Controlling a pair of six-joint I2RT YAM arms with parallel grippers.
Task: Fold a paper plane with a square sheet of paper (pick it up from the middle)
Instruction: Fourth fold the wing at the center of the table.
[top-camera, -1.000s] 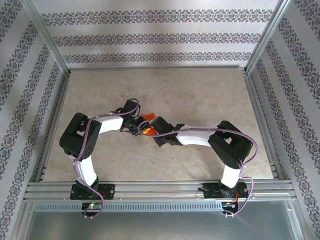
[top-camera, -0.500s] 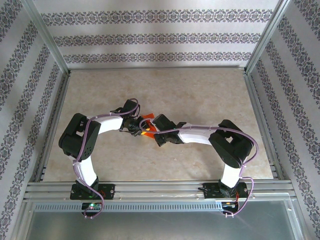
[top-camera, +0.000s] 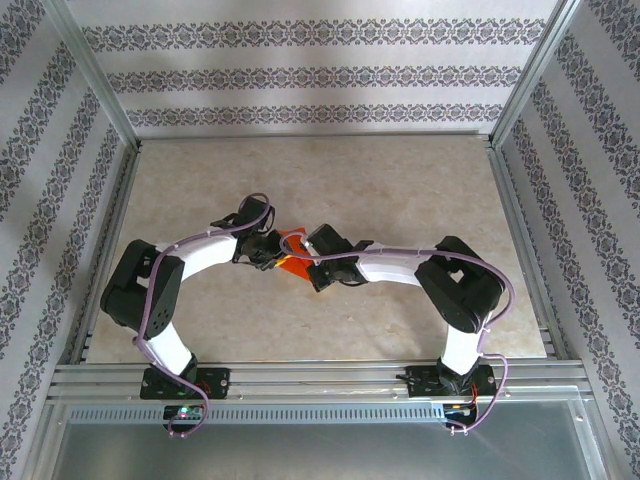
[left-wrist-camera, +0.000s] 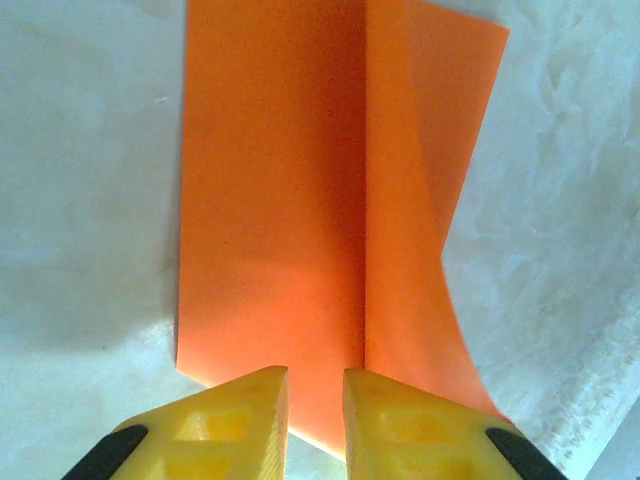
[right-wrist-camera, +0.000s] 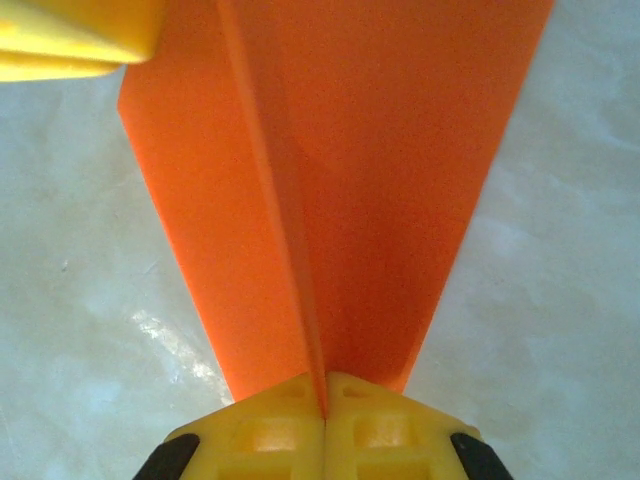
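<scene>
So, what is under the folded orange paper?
Around the orange paper the pale marbled table shows. What lies directly beneath the sheet is covered, and the sheet does not rest flat.

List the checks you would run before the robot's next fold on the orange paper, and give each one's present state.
1. Right hand shut on the folded paper at its raised ridge: ok.
2. Left hand gripping the paper: not ok, jaws stand narrowly apart at its edge.
3. Centre crease straight: ok.
4. Paper untorn: ok.
5. Paper lying flat on the table: not ok.
</scene>
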